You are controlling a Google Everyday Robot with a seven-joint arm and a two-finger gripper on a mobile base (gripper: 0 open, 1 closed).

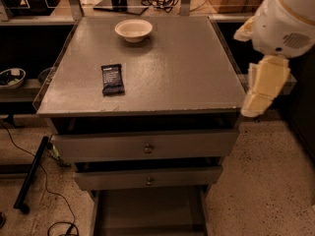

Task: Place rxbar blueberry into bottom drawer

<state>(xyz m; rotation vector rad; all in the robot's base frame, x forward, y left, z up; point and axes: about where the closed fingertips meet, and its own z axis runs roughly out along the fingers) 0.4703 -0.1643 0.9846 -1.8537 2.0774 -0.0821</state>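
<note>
The rxbar blueberry (112,78), a dark flat bar with white lettering, lies on the left part of the grey cabinet top (187,73). The bottom drawer (147,211) is pulled out at the bottom of the view, its flat grey floor bare. My arm comes in from the upper right; its cream end piece, the gripper (256,102), hangs beside the cabinet's front right corner, far from the bar and holding nothing that I can see.
A white bowl (133,30) stands at the back of the cabinet top. The two upper drawers (147,148) with brass knobs are slightly out. Cables and a black bar (32,173) lie on the floor at the left. Shelves with a bowl (11,77) stand at the left.
</note>
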